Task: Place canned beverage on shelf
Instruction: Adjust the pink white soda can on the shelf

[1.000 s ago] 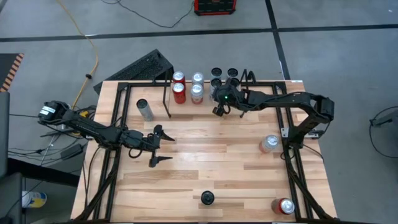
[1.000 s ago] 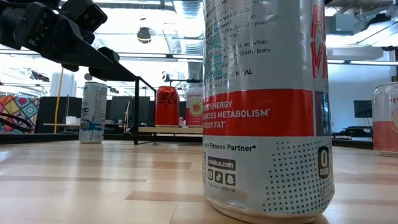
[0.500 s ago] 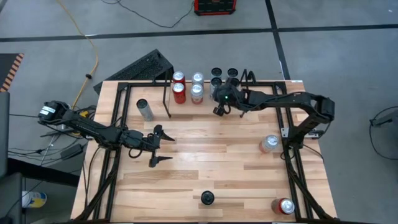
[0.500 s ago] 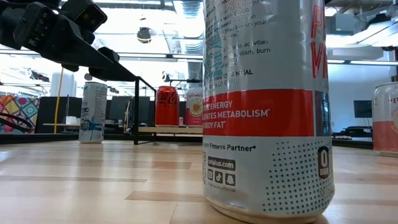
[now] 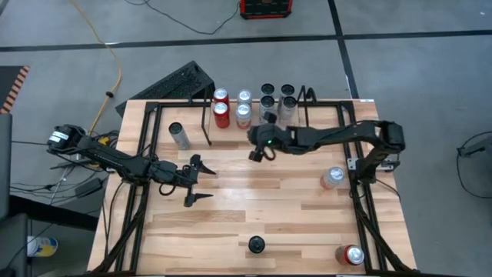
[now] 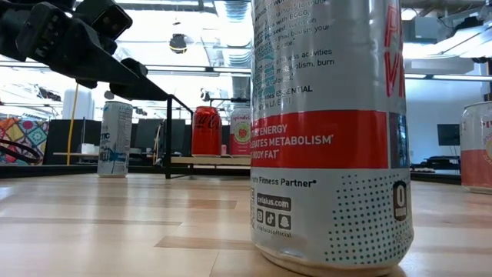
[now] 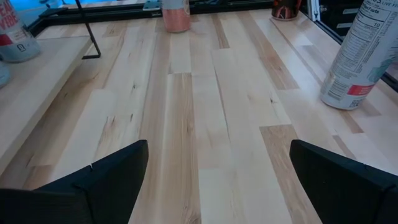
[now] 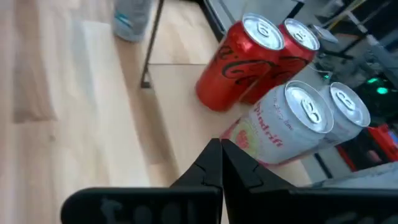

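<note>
Wooden table [image 5: 254, 208] fills the middle of the high view, black rail frames [image 5: 361, 208] along its sides. At upper centre the shelf [image 5: 301, 98] already holds four dark-topped cans [image 5: 277, 98], with red and silver cans [image 5: 231, 109] just left of it. Right gripper [image 5: 256, 151], fingers shut and empty, hangs below them; likely a fresh pick comes next, perhaps the silver can [image 5: 333, 178] at right. Left gripper [image 5: 197, 181] waits spread wide, centre left. Another can [image 5: 179, 135] stands upper left
</note>
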Available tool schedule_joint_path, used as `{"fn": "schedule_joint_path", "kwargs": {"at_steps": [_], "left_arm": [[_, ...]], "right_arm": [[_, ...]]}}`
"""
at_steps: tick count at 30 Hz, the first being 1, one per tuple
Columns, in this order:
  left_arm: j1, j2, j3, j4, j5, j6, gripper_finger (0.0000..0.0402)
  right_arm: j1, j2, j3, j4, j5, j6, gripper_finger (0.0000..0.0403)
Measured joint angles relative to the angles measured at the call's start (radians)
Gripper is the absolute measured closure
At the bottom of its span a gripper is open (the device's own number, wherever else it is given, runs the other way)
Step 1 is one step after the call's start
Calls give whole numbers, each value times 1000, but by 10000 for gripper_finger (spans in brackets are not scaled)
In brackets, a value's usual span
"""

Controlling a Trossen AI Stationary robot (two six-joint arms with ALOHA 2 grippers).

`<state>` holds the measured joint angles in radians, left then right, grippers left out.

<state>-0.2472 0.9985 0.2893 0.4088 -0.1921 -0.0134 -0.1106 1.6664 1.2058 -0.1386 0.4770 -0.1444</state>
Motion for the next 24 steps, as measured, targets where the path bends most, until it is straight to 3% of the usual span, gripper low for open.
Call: {"fn": "schedule_joint_path", "kwargs": {"at_steps": [14, 24], "left_arm": [[-6, 0, 0, -14, 27, -21, 24], [-8, 0, 0, -33, 28, -14, 24]], "right_arm": [[-38, 243, 256, -71, 23, -51, 382], [-77, 272, 277, -131, 42, -64, 382]]}}
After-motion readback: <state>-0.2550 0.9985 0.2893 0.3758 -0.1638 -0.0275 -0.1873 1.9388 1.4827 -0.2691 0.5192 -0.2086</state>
